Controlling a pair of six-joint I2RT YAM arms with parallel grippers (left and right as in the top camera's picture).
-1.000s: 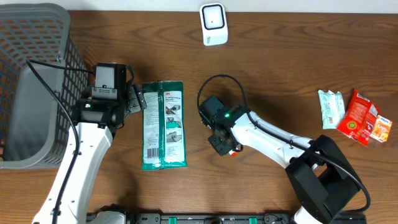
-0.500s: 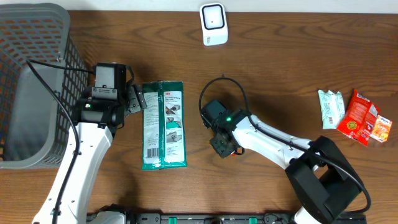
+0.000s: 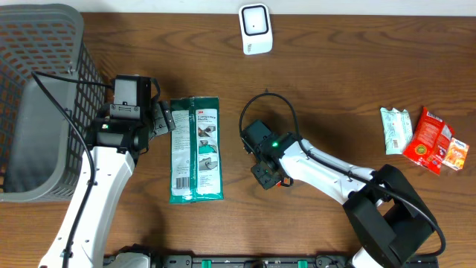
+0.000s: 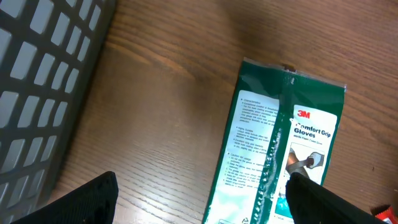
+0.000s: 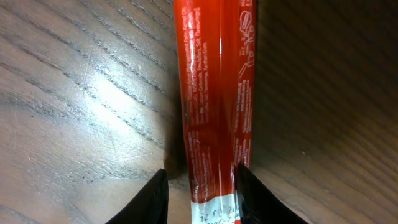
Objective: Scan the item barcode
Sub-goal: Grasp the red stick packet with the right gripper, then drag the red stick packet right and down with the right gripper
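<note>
A white barcode scanner (image 3: pixel 255 28) stands at the table's far edge. My right gripper (image 3: pixel 268 176) is low over the middle of the table, part open around a narrow red packet (image 5: pixel 214 93) that runs away from the jaws just above the wood; only a red tip (image 3: pixel 281 181) shows from above. In the right wrist view the right finger presses the packet and a thin gap shows at the left finger. A green 3M gloves pack (image 3: pixel 195 149) lies flat left of centre. My left gripper (image 4: pixel 202 202) hangs wide open over the pack's (image 4: pixel 280 149) left edge, holding nothing.
A grey mesh basket (image 3: pixel 44 45) fills the left side, close to the left arm. At the right edge lie a pale green packet (image 3: pixel 396 128), a red snack bag (image 3: pixel 428 139) and a small orange packet (image 3: pixel 455 155).
My right gripper has drifted slightly toward the near right. The left arm and gloves pack have not moved.
</note>
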